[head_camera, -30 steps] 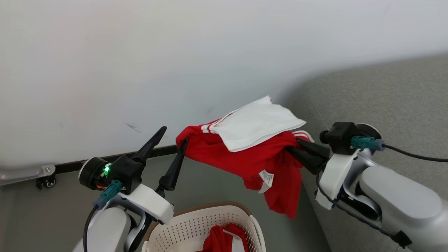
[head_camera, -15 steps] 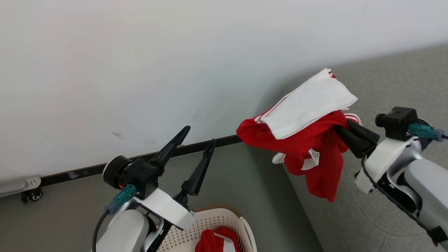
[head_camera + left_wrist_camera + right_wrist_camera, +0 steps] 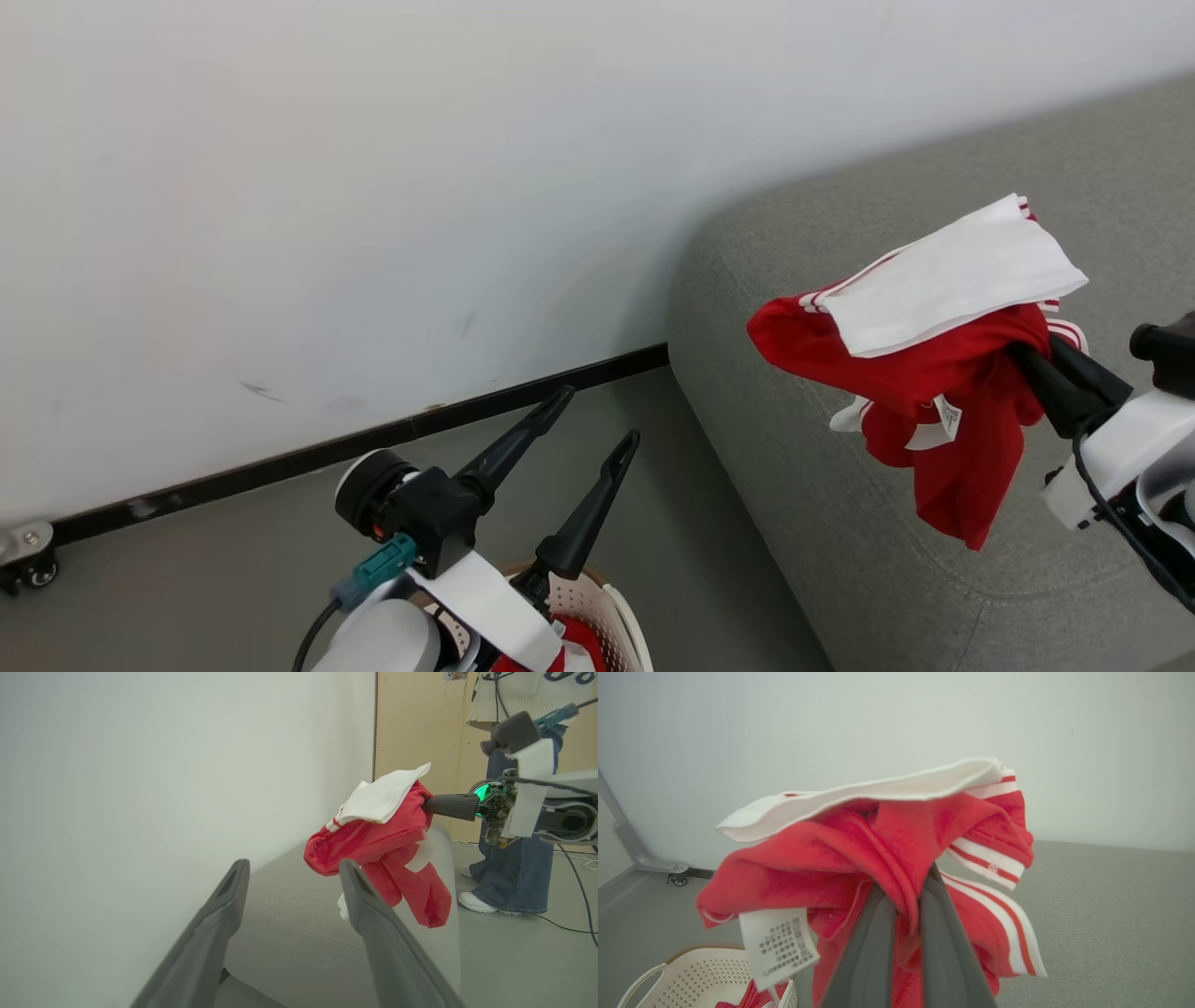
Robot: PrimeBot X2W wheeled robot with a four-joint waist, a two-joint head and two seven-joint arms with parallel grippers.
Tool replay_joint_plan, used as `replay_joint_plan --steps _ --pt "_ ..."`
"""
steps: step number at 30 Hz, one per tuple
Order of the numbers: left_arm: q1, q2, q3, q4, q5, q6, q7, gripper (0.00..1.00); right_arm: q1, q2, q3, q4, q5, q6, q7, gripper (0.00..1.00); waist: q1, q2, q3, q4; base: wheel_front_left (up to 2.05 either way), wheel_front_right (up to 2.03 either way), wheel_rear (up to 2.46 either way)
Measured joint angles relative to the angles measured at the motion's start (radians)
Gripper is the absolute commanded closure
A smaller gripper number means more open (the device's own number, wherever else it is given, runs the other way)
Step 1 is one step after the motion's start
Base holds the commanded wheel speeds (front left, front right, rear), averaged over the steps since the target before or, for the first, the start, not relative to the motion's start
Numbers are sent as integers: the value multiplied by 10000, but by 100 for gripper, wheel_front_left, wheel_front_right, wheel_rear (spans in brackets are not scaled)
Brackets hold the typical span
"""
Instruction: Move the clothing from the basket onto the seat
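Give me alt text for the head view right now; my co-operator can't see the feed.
The right gripper, shut on a red garment with a white panel, holds it bunched in the air over the grey seat. The left gripper stands open and empty at lower centre, above the cream basket, where more red cloth lies. A white wall runs behind.

The red garment [image 3: 934, 401], clamped in the right pincer [image 3: 1027, 364], now hangs above the grey seat [image 3: 840, 532] instead of over the floor beside the basket [image 3: 621, 621]. The left pincer [image 3: 602, 413], whose finger touched the cloth 1 s ago, now stands well apart from it.
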Motion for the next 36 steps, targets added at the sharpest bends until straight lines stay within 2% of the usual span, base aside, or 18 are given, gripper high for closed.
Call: replay_joint_plan --steps 6,22,32,36 --pt "106 -2 -431 -111 -109 -31 -29 0 808 -82 -991 -88 -268 -2 0 100 0 0 -9 -490 0 0 0" --pt "413 -82 -968 -380 -345 -31 -42 0 1831 -31 -2520 -286 -796 -2 0 100 0 1 89 -1517 0 0 0" --pt "437 -105 -980 -727 -249 17 -115 0 1806 113 -2844 -198 -871 -2 0 100 0 0 495 -1824 0 0 0" --pt "436 -82 -899 -913 -155 151 -115 0 1152 90 -2903 -44 -861 -2 15 100 0 0 756 -1782 0 0 0"
